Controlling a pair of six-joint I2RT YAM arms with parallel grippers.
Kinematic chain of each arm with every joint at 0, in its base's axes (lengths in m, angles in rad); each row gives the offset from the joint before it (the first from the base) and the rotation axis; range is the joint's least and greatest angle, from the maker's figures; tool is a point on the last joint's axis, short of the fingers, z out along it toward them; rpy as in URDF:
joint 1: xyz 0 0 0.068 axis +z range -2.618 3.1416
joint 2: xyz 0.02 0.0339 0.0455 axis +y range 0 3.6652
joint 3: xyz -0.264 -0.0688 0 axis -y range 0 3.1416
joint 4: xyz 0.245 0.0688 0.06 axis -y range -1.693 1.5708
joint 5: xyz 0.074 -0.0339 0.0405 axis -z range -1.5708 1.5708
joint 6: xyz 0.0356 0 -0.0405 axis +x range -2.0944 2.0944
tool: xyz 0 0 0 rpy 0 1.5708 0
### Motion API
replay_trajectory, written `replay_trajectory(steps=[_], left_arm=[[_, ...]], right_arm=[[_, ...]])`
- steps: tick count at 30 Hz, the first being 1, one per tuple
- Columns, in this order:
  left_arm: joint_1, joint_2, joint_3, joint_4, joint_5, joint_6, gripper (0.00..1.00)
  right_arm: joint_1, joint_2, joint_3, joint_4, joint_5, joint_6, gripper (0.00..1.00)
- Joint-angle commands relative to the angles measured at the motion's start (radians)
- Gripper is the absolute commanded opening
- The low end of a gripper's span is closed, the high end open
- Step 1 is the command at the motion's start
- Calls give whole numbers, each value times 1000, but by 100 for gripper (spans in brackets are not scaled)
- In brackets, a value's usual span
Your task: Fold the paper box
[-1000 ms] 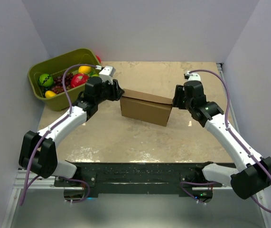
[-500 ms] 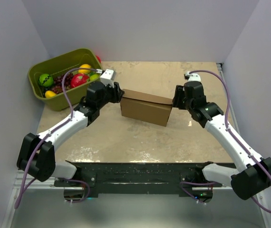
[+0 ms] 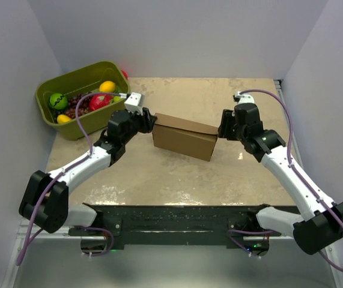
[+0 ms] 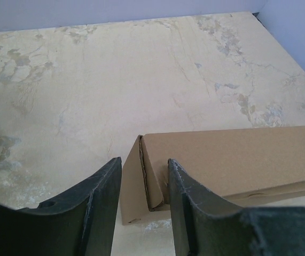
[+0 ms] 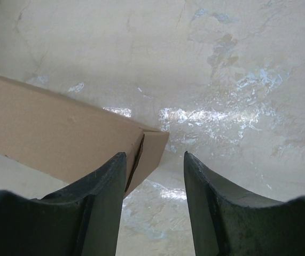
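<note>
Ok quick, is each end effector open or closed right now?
Left end effector: open, straddling one end of the paper box.
Right end effector: open, straddling the other end.

We observe the paper box (image 3: 184,136): plain brown corrugated cardboard, closed, standing upright mid-table, slightly angled, end flap seams visibly gapped.

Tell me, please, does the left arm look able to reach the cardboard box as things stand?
Probably yes: the left gripper is open, and in the wrist view its fingers frame the end of the cardboard box, with nothing else lying between them.
</note>
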Motion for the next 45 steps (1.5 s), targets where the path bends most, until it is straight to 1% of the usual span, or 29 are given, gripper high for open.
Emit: replay_trajectory(steps=[1, 10, 16, 27, 32, 38, 42, 45], left_arm=[[-9, 59, -75, -269, -6, 26, 44], [-10, 66, -68, -262, 8, 20, 44], [-10, 69, -62, -266, 6, 20, 44], [-10, 82, -60, -260, 12, 20, 45], [-10, 89, -62, -249, 17, 17, 44], [-10, 86, -68, -234, 35, 9, 45], [-10, 71, -46, -232, 69, -2, 45], [-9, 53, -11, -234, 95, -9, 50]], right_arm=[[-3, -34, 45, -51, -56, 16, 50], [-5, -49, 57, -46, -91, 32, 50], [-3, -52, 28, -49, -102, 37, 49], [-5, -42, -80, -78, -99, 39, 40], [-5, -59, -153, -88, -96, 49, 40], [-5, -42, -207, -81, -67, 52, 39], [-3, -36, -215, -80, -53, 51, 39], [-5, -32, -215, -75, -57, 54, 38]])
